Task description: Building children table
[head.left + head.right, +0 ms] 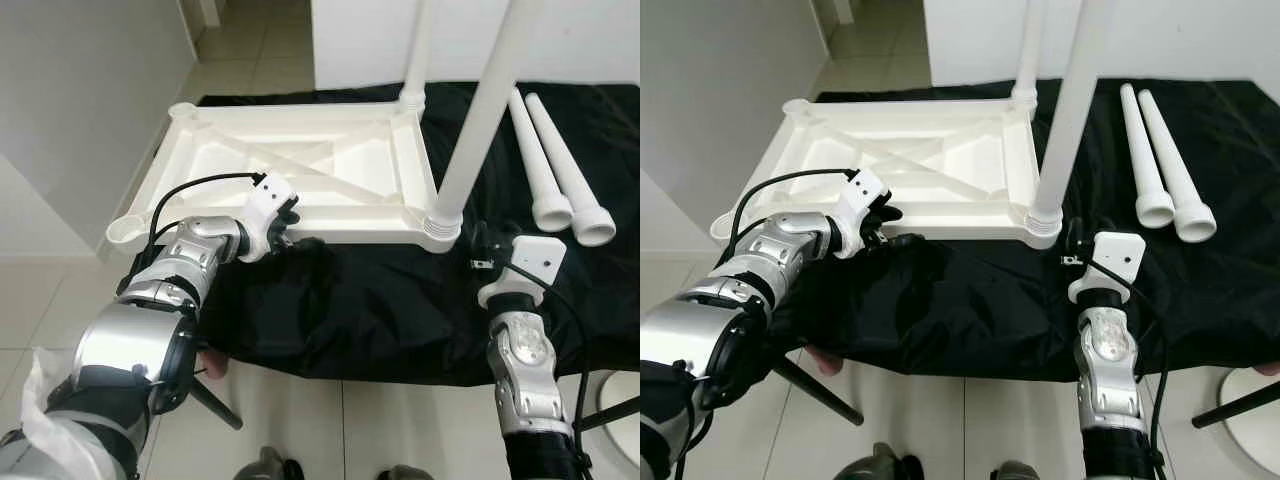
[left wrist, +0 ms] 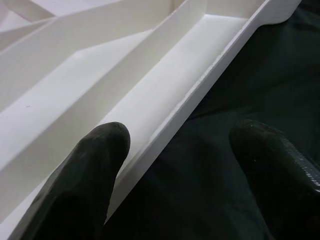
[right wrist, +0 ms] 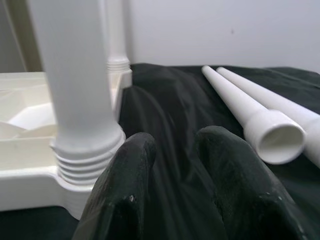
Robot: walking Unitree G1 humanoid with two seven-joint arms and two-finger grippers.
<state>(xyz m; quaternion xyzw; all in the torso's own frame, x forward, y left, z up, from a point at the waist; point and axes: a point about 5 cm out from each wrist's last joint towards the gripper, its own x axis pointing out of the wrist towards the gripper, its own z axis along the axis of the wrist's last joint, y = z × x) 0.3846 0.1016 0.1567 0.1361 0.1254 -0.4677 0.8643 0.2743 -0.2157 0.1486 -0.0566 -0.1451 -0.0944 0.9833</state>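
Note:
A white plastic table top [image 1: 300,165] lies upside down on a black cloth [image 1: 380,300]. Two white legs stand screwed into its right corners, the near leg [image 1: 480,120] and the far leg [image 1: 418,50]. Two loose legs [image 1: 555,170] lie side by side on the cloth to the right. My left gripper [image 1: 293,232] is open at the top's near rim [image 2: 200,95], one finger [image 2: 85,180] over the rim's inner side, the other over the cloth. My right gripper [image 1: 487,243] hovers low just right of the near leg's threaded base [image 3: 85,155], open by a narrow gap with nothing in it.
The two left corner sockets [image 1: 127,230] of the table top stand bare. A grey wall [image 1: 70,100] rises close on the left, over tiled floor [image 1: 290,420]. A black stand leg [image 1: 215,405] slants under the cloth's near edge. A white round object [image 1: 620,405] sits at bottom right.

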